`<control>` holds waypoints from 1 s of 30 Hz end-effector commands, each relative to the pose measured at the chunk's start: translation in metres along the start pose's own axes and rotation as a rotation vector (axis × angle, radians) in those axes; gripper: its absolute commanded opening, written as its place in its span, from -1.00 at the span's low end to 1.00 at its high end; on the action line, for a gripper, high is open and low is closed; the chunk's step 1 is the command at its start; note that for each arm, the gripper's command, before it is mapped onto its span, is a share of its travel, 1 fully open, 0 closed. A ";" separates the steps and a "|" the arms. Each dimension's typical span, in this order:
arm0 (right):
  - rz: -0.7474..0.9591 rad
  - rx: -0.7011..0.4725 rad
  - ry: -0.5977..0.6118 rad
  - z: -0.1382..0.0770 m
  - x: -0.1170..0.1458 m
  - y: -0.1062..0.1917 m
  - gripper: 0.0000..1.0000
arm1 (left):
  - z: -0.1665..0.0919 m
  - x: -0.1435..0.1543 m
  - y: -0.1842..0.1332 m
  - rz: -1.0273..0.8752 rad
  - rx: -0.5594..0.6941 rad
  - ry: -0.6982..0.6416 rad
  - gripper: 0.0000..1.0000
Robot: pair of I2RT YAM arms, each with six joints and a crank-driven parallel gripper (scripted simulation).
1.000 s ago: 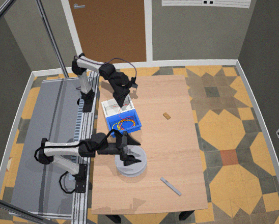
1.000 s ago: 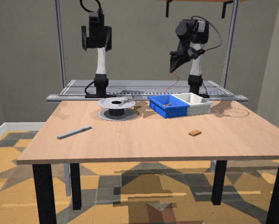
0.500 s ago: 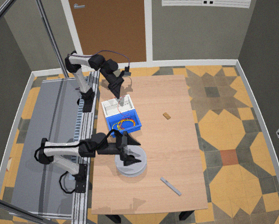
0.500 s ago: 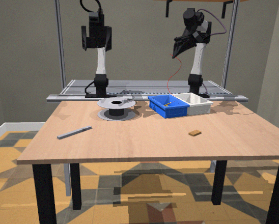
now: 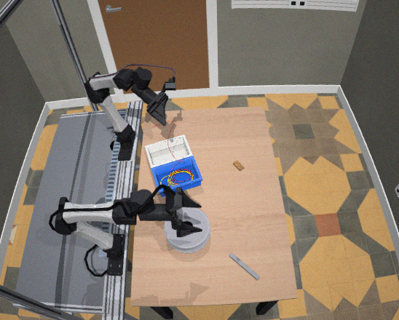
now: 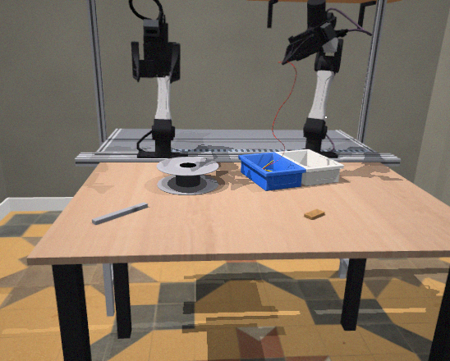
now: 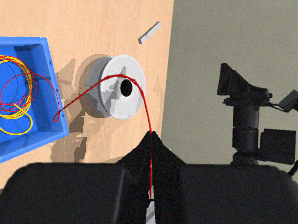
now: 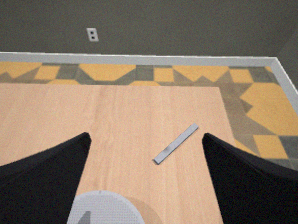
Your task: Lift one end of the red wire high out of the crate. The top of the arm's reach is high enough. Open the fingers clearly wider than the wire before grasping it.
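Note:
My left gripper [image 5: 164,124] [image 6: 284,63] [image 7: 151,134] is shut on the red wire [image 5: 168,142] [image 6: 296,75] [image 7: 120,76]. It is high above the table, off the white crate's side. A short wire end shows between the fingers. The wire hangs in a long curve down into the blue crate [image 5: 190,186] [image 6: 284,181] [image 7: 30,146], where the rest lies coiled with yellow wire [image 6: 268,165] [image 7: 31,82]. My right gripper [image 5: 201,218] [image 6: 155,80] [image 8: 146,135] is open and empty, above the grey spool.
A white crate [image 5: 168,160] [image 6: 321,177] adjoins the blue one. The grey spool [image 5: 187,244] [image 6: 187,179] [image 7: 135,100] [image 8: 107,207] stands on the blue crate's other side. A grey bar [image 5: 244,266] [image 6: 120,213] [image 7: 150,32] [image 8: 176,144] and a brown block [image 5: 238,165] [image 6: 314,214] lie on the table.

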State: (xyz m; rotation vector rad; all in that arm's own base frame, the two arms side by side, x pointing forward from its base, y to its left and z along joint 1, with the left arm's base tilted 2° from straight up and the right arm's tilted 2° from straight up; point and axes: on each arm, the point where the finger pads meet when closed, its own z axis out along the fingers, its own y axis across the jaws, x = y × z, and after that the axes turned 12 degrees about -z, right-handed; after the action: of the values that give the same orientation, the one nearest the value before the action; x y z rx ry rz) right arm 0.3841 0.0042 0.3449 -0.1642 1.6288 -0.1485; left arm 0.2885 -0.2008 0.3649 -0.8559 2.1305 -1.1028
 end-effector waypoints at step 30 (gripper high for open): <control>-0.012 0.011 -0.063 -0.003 -0.015 -0.005 1.00 | -0.052 -0.022 -0.098 -0.005 0.445 -0.083 -1.00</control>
State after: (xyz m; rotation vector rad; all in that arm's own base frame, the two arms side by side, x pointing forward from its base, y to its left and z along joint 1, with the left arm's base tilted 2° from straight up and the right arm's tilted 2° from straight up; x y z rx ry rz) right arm 0.3841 0.0042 0.3449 -0.1642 1.6288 -0.1486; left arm 0.2893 -0.2017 0.4582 -0.7184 1.7971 -1.3796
